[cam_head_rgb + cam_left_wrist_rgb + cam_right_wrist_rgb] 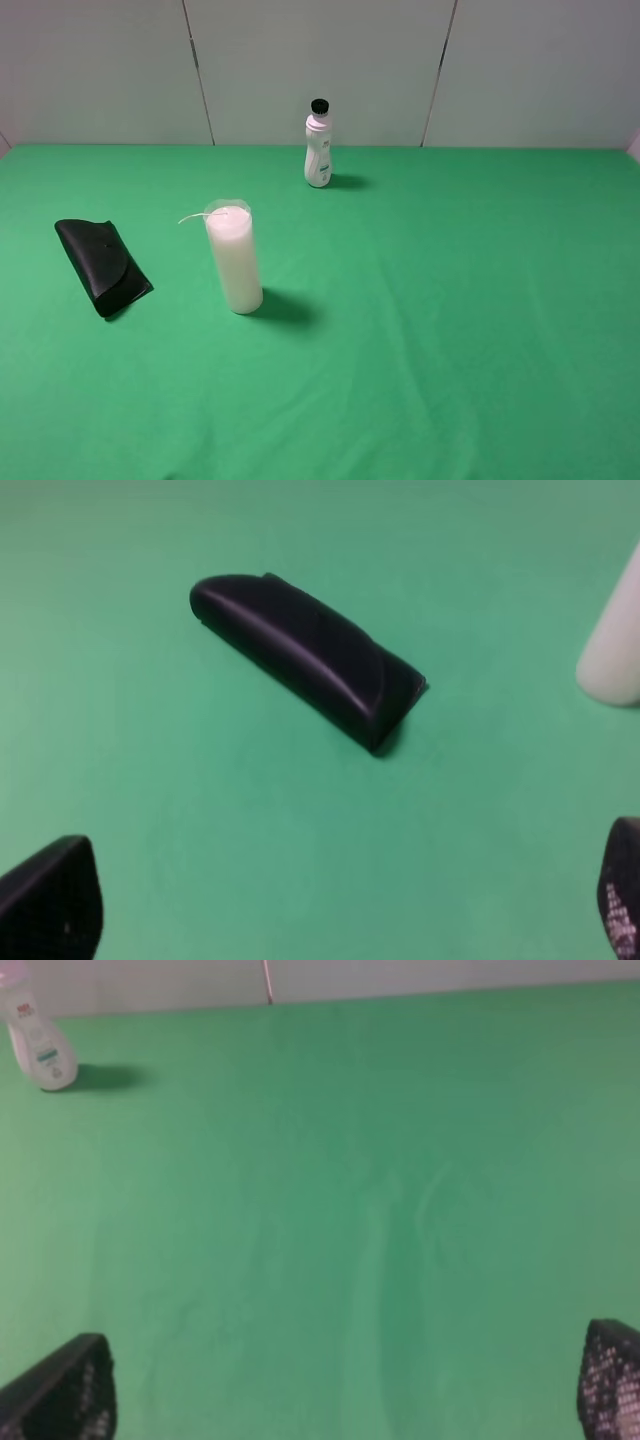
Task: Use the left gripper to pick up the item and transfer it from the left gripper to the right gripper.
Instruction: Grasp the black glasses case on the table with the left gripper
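The item, a flat black pouch (102, 266) with a curved flap, lies on the green cloth at the left. The left wrist view shows it (305, 657) lying apart from the left gripper (340, 905), whose two fingertips stand wide apart and empty at the frame's lower corners. The right gripper (345, 1385) is also open and empty, over bare green cloth. Neither arm shows in the exterior high view.
A tall white candle in glass (233, 257) stands just right of the pouch; its base shows in the left wrist view (615, 640). A small white bottle with a black cap (318, 146) stands at the back, also in the right wrist view (35, 1035). A grey panelled wall (320, 60) runs behind.
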